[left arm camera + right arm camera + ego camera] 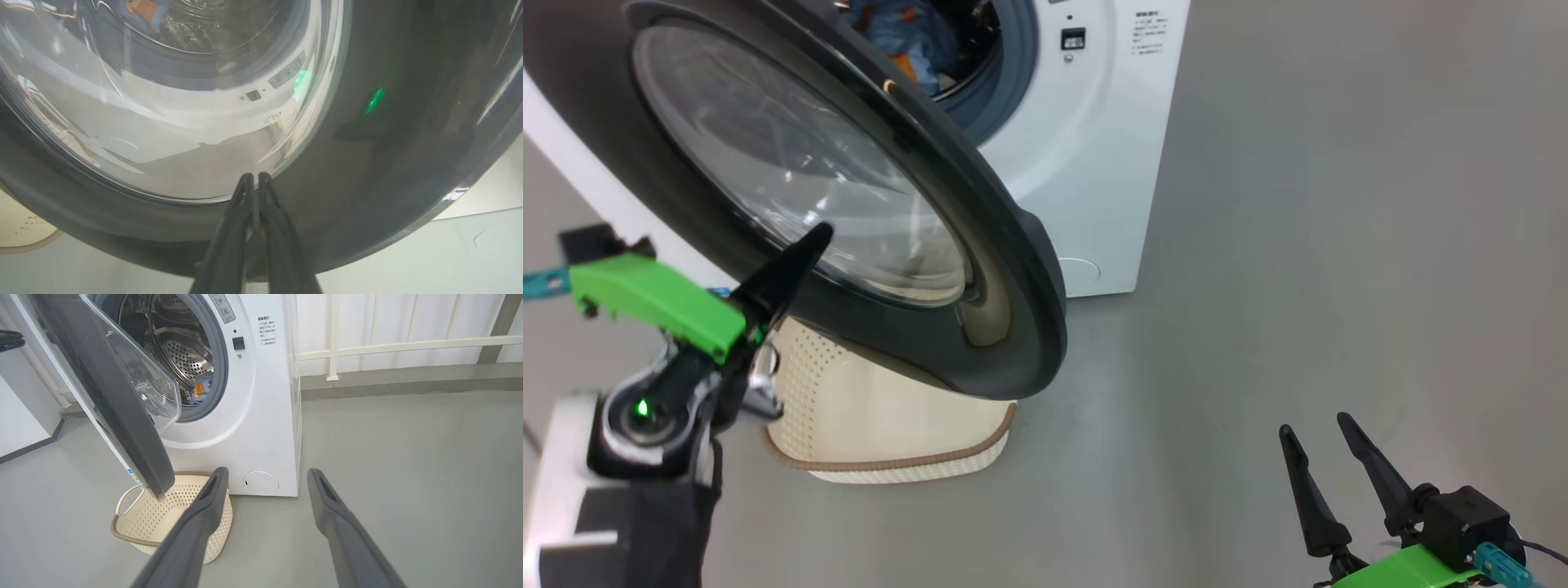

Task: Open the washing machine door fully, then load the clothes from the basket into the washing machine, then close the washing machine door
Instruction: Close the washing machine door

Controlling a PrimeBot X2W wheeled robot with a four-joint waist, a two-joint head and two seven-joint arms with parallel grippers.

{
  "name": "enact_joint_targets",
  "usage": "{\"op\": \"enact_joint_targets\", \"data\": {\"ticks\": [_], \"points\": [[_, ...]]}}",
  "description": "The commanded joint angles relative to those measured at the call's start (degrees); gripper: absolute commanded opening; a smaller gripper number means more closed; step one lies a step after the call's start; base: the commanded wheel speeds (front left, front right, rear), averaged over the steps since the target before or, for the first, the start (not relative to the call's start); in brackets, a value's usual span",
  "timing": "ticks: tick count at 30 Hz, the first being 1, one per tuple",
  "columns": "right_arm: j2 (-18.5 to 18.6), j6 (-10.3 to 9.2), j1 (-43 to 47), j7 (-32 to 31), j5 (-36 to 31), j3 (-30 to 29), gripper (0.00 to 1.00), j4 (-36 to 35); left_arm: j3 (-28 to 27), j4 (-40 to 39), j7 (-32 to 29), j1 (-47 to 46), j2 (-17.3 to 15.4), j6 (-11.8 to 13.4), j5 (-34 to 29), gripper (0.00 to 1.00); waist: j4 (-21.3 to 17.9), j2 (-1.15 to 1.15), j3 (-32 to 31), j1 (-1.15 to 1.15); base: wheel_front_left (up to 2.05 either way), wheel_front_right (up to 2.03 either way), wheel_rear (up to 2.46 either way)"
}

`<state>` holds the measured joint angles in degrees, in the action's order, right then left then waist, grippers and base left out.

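Note:
The washing machine door, black and glossy with a domed glass window, stands half open and hangs over the basket. My left gripper is shut with nothing in it, and its tips are just clear of the door's outer face at the lower edge of the glass. Blue and orange clothes lie in the drum of the white washing machine. In the right wrist view the clothes sit low in the steel drum, and what shows of the basket holds nothing. My right gripper stands open, low on the right, apart from everything.
Grey floor stretches wide to the right of the machine. A white wall with rails runs behind it. A white panel stands to the left of the door. A round white cap sits low on the machine's front.

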<state>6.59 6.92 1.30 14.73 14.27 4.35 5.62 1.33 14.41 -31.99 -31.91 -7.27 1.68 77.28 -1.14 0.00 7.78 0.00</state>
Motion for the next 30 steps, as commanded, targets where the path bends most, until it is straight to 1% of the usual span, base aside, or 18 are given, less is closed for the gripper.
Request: {"op": "enact_joint_targets", "data": {"ticks": [1, 2, 3, 5, 9, 12, 15, 18, 21, 23, 26, 30], "points": [[0.3, 0.57, -0.1, 0.3, -0.2, 1.0, 1.0, -1.5, -1.5, -2.6, 1.0, 0.2, -2.7, -0.6, -1.8, 0.48, 0.5, 0.0, -0.4, 0.0, 0.0, 0.0, 0.0], [0.3, 0.57, 0.0, 0.3, -0.2, 0.9, 1.0, -1.5, -1.5, -3.6, 2.0, 1.2, -2.7, -0.9, -2.5, 0.96, 0.7, 0.0, -0.6, 0.0, 0.0, 0.0, 0.0], [0.4, 0.57, 0.1, 0.3, -0.2, 0.9, 1.0, -1.5, -1.4, -4.5, 3.2, 2.2, -3.0, -1.3, -3.7, 1.0, 0.9, 0.0, -0.8, 0.0, 0.0, 0.0, 0.0], [0.5, 0.57, 0.4, 0.3, -0.2, 0.8, 1.0, -1.5, -1.1, -6.1, 5.5, 4.5, -3.4, -2.0, -6.2, 1.0, 1.1, 0.0, -1.2, 0.0, 0.0, 0.0, 0.0], [0.7, 0.57, 1.2, 0.3, -0.4, 0.7, 1.0, -1.7, 0.4, -8.8, 10.8, 9.6, -5.6, -4.8, -13.2, 1.0, 1.2, 0.0, -2.4, 0.0, 0.0, 0.0, 0.0], [0.8, 0.57, 1.7, 0.3, -0.4, 0.5, 1.0, -1.9, 1.0, -10.3, 15.5, 13.6, -6.7, -5.4, -18.4, 1.0, 1.1, 0.0, -2.8, 0.0, 0.0, 0.0, 0.0], [1.0, 0.57, 2.1, 0.3, -0.7, 0.2, 1.0, -2.1, 1.4, -11.8, 22.5, 17.2, -7.6, -5.0, -25.9, 1.0, 1.1, 0.0, -3.1, 0.0, 0.0, 0.0, 0.0], [1.2, 0.57, 2.6, 0.3, -0.8, 0.0, 1.0, -2.3, 2.4, -12.6, 29.4, 20.7, -8.3, -3.4, -33.8, 1.0, 1.1, 0.0, -3.2, 0.0, 0.0, 0.0, 0.0], [1.4, 0.57, 2.9, 0.3, -0.9, -0.1, 1.0, -2.3, 3.6, -12.0, 35.5, 23.9, -8.3, -1.7, -40.2, 1.0, 1.1, 0.0, -3.5, 0.0, 0.0, 0.0, 0.0], [1.4, 0.57, 3.2, 0.3, -1.0, -0.4, 1.0, -2.4, 3.9, -11.1, 39.8, 25.9, -7.0, -1.1, -41.9, 1.0, 1.2, 0.0, -3.7, 0.0, 0.0, 0.0, 0.0], [1.5, 0.57, 3.7, 0.3, -1.1, -0.7, 1.0, -2.4, 5.6, -8.4, 43.9, 28.6, -6.2, -0.9, -45.4, 1.0, 1.4, 0.0, -4.0, 0.0, 0.0, 0.0, 0.0], [1.5, 0.57, 4.2, 0.3, -1.1, -1.1, 1.0, -2.7, 6.9, -5.5, 46.5, 30.8, -4.8, -1.1, -49.3, 1.0, 1.5, 0.0, -4.3, 0.0, 0.0, 0.0, 0.0]]}}
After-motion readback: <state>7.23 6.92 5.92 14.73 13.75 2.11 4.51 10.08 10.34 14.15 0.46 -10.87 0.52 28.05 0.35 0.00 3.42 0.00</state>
